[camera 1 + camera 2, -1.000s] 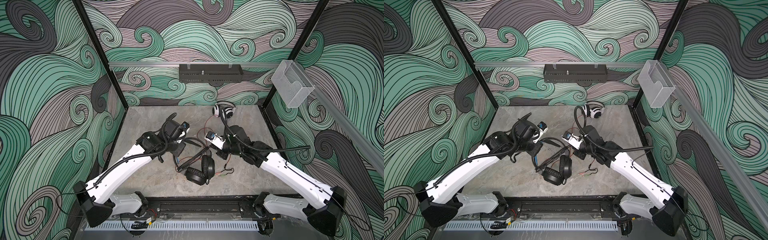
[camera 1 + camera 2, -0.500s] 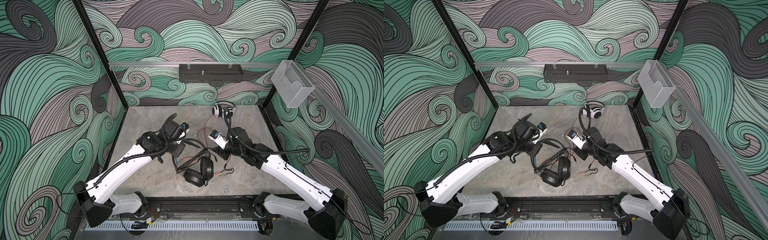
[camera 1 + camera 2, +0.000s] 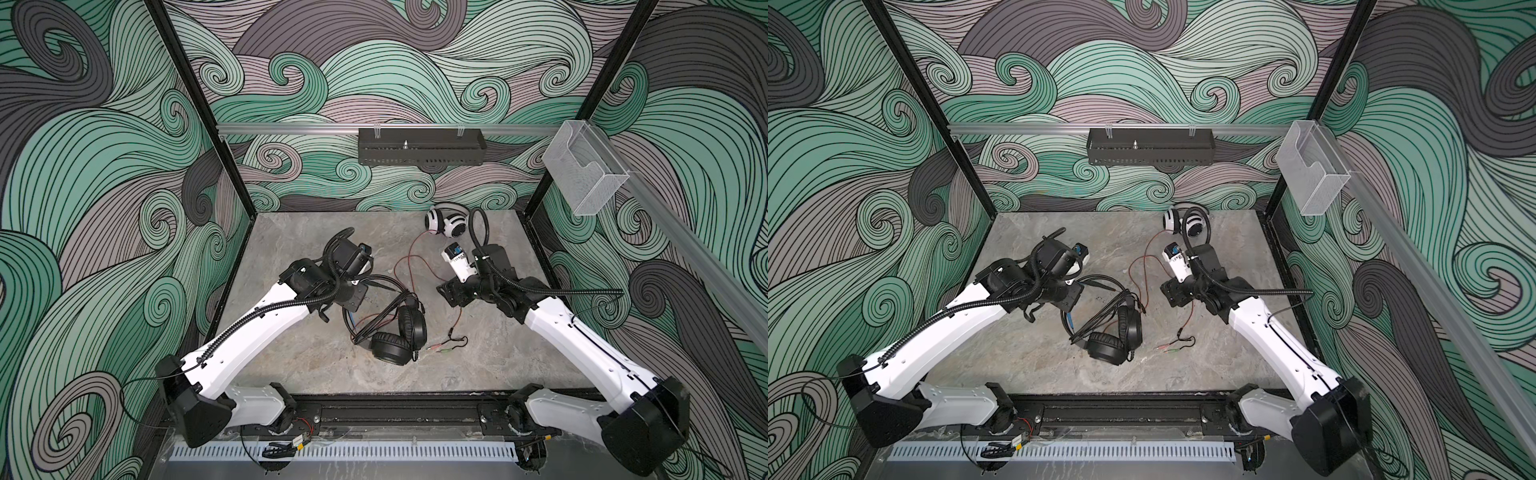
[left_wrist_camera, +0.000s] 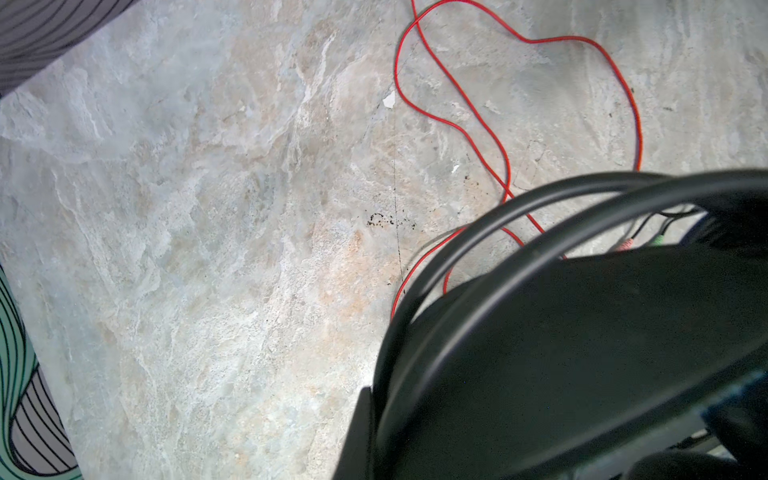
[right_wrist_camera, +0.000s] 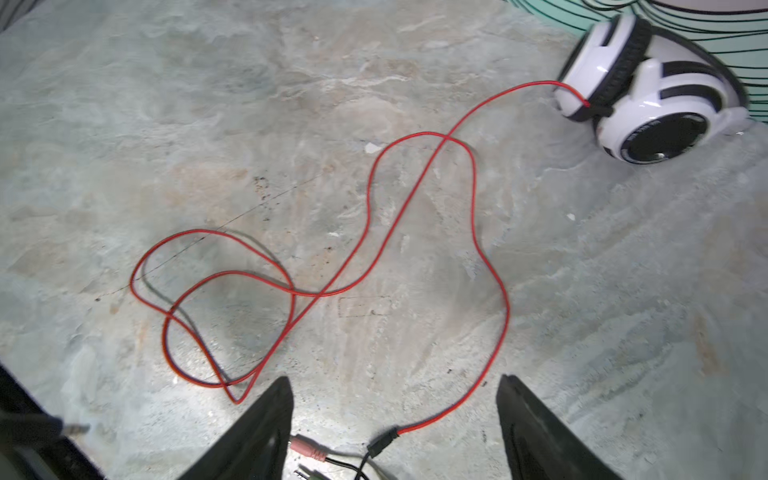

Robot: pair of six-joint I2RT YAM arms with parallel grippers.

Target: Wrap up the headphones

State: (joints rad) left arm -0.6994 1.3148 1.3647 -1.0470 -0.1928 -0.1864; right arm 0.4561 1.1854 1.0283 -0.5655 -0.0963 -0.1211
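Note:
The black headphones [image 3: 399, 336] hang over mid-table in both top views, ear cups [image 3: 1113, 336] down, black cord looped over them. My left gripper [image 3: 353, 297] is shut on their headband [image 4: 540, 332], which fills the left wrist view beside one finger [image 4: 357, 440]. The white-and-black headphones [image 3: 446, 222] sit at the back wall, also in the right wrist view [image 5: 648, 104]. Their red cord [image 5: 415, 199] snakes across the table to the plugs [image 5: 307, 451]. My right gripper [image 5: 392, 382] hangs open over the cord's end, holding nothing, right of the black headset [image 3: 451, 295].
A black rack [image 3: 419, 151] hangs on the back wall rail. A silver-grey mesh basket [image 3: 582, 174] is fixed at the right post. The pink and green plugs [image 3: 440, 348] lie right of the black ear cups. Patterned walls close three sides.
My right gripper has opened its jaws and drawn back to the right, away from the black headset. The left gripper has kept its hold in place.

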